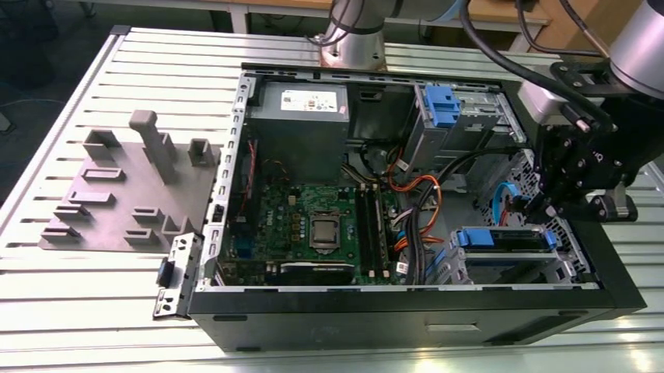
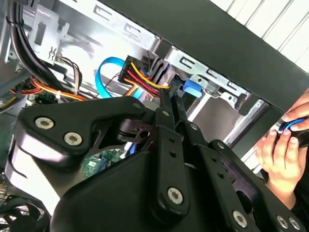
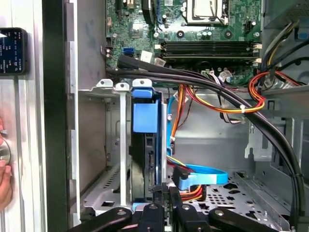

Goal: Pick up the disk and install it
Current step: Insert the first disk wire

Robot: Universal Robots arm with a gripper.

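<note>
Nearest the camera in the exterior view, along the lower edge of the frame, we note the black wall of the open computer case (image 1: pixel 415 299) lying on a slatted metal table (image 1: pixel 93 311).

Just behind that wall, at the lower right of the frame, the disk (image 1: pixel 503 239) sits in a grey metal bay inside the case. Its blue carrier handle faces the motherboard (image 1: pixel 311 225). In the first wrist view the disk (image 3: pixel 145 116) stands on edge between the bay rails.

The gripper (image 1: pixel 539 208) hangs directly above the bay's outer end, at the exterior view's right. In both wrist views its fingers (image 2: pixel 170 94) are drawn close together, almost parallel, at the disk's rear end beside the blue data cable (image 3: pixel 200 176). Something thin is most likely gripped between them.

In the second wrist view a person's hand (image 2: pixel 277 154) is beside the case's outer wall.

Farther back, at the exterior view's left, a grey slotted holder (image 1: pixel 124 194) lies on the table. At the upper right of the case, a second blue-tabbed drive (image 1: pixel 441 105) is fixed in its cage.
</note>
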